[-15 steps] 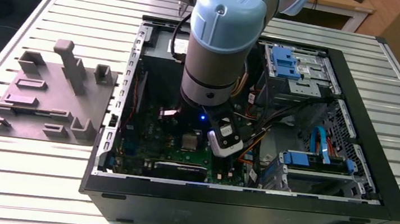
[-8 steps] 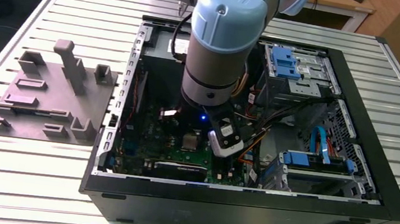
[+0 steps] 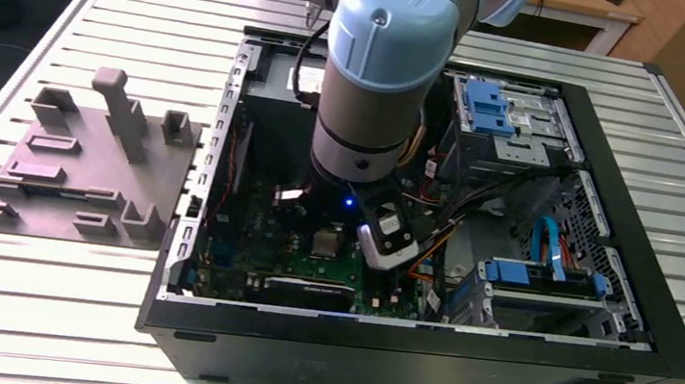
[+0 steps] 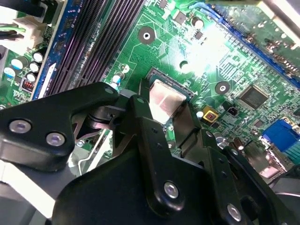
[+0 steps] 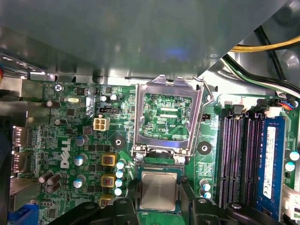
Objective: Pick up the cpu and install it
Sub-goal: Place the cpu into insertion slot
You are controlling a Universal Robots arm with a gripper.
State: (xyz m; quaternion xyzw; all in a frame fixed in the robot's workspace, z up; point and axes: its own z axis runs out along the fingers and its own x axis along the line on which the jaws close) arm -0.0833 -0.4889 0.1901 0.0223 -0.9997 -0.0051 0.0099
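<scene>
the arm (image 3: pixel 375 79) reaches steeply down into the open black case (image 3: pixel 416 346), which lies on its side on a ribbed metal table (image 3: pixel 70 316). its gripper (image 4: pixel 164 110) pinches the cpu (image 4: pixel 165 100), a flat silvery square, by two opposite edges over the green motherboard (image 5: pixel 70 140), just beside the raised silver socket frame (image 5: pixel 166 117).

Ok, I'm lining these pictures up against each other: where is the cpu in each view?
Exterior view: too small to tell apart under the arm's wrist, over the motherboard.
Second wrist view: the cpu sits between the gripper fingers.
First wrist view: the cpu is next to the open socket frame.
Shared landmark: the green motherboard.
</scene>
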